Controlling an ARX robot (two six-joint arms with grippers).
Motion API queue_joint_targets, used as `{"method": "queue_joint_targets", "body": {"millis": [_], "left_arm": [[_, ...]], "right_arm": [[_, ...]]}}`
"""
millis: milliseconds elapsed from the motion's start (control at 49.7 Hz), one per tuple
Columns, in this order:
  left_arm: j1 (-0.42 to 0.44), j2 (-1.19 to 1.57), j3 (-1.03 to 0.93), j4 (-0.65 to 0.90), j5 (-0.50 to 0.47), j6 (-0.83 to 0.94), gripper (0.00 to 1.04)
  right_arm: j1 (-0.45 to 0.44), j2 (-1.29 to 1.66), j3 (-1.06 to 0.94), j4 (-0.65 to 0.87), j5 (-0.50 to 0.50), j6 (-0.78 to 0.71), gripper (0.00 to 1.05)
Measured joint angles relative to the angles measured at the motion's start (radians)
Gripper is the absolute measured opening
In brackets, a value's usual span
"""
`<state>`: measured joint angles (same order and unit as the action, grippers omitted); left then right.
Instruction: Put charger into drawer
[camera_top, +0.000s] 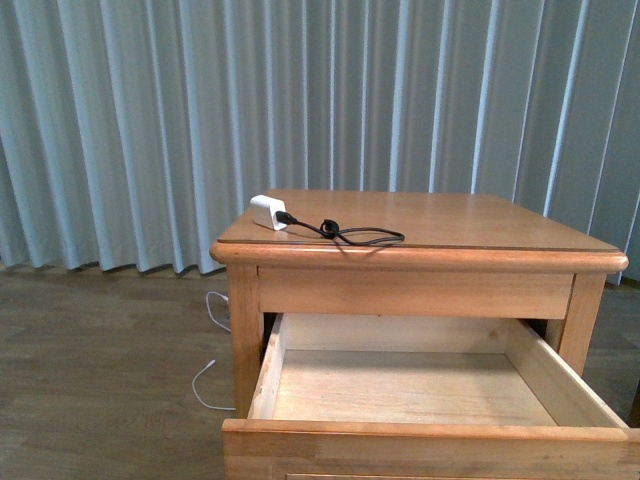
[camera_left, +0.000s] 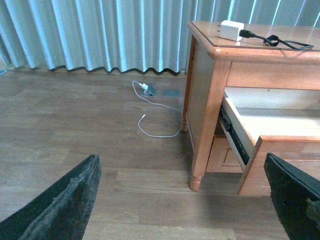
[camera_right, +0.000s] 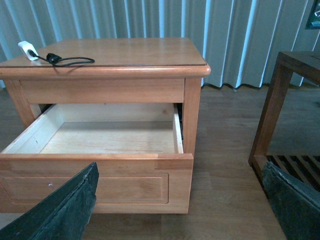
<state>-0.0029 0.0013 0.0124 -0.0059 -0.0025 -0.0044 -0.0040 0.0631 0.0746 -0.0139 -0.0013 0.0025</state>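
Observation:
The white charger (camera_top: 268, 212) lies on the left part of the nightstand top (camera_top: 470, 225), its black looped cable (camera_top: 355, 235) trailing right. It also shows in the left wrist view (camera_left: 232, 30) and the right wrist view (camera_right: 28, 50). The drawer (camera_top: 400, 432) is pulled open, its pale interior (camera_right: 112, 136) empty; its front panel (camera_right: 100, 187) bears a tiny speck. My left gripper (camera_left: 182, 200) is open over the floor, left of the nightstand. My right gripper (camera_right: 180, 205) is open in front of the drawer's right corner. Neither arm shows in the front view.
A thin white cable (camera_left: 155, 117) lies on the wood floor left of the nightstand, by a floor socket (camera_left: 149, 90). A second, closed drawer (camera_left: 225, 157) sits below the open one. A dark wooden table (camera_right: 285, 100) stands to the right. Pale curtains (camera_top: 200, 110) hang behind.

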Motion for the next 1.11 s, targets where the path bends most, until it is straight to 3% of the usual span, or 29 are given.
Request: {"method": "queue_joint_targets", "body": {"millis": [322,423,483,524,584,866,1108], "left_arm": [[-0.001,0.001,0.0,0.001,-0.009,-0.002,0.99],[-0.128,0.072,0.001,0.043,-0.393,-0.082,0.99],[-0.165,0.118,0.001,0.054,-0.522,-0.112,0.99],[-0.169,0.149,0.002,0.07,-0.557,-0.127,0.99],[-0.164,0.203,0.011,0.106,-0.555,-0.138,0.99],[-0.102,0.684,0.222,0.333,-0.308,-0.167,0.99],[-0.183,1.097,0.509,0.381,-0.183,-0.263,0.99]], "right_arm": [[0.0,0.0,0.0,0.0,0.0,0.0,0.97],[0.0,0.0,0.0,0.0,0.0,0.0,0.97],[0.0,0.0,0.0,0.0,0.0,0.0,0.97],[0.0,0.0,0.0,0.0,-0.001,0.0,0.97],[0.0,-0.001,0.0,0.0,0.002,0.0,0.97],[0.0,-0.001,0.0,0.0,0.0,0.0,0.97],[0.0,-0.001,0.0,0.0,0.0,0.0,0.97]]}}
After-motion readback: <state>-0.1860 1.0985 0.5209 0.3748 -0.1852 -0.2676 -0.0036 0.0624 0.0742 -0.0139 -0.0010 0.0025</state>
